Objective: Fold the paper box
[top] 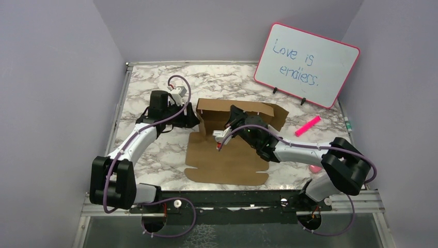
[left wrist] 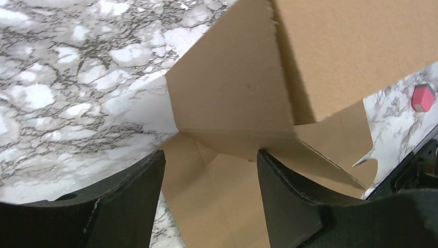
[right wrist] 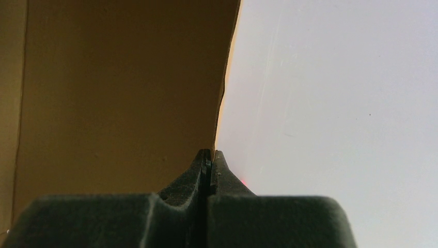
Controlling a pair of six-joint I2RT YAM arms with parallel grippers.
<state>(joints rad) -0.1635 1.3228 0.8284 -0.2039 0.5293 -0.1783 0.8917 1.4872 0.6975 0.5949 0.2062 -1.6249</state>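
The paper box (top: 227, 157) is brown cardboard, partly folded: its base lies flat on the table and its back and left walls stand up. My left gripper (top: 193, 118) is at the box's left wall. In the left wrist view it (left wrist: 209, 155) is open, with the box's lower corner (left wrist: 232, 93) just past the fingertips and flat cardboard between the fingers. My right gripper (top: 235, 114) is at the raised back wall. In the right wrist view it (right wrist: 210, 154) is shut on the thin edge of that cardboard wall (right wrist: 119, 77).
A pink-framed whiteboard (top: 307, 64) stands at the back right. A pink marker (top: 308, 125) lies right of the box. A small pink object (top: 314, 169) sits near the right arm and also shows in the left wrist view (left wrist: 423, 97). The marble table (top: 155, 85) has purple walls around it.
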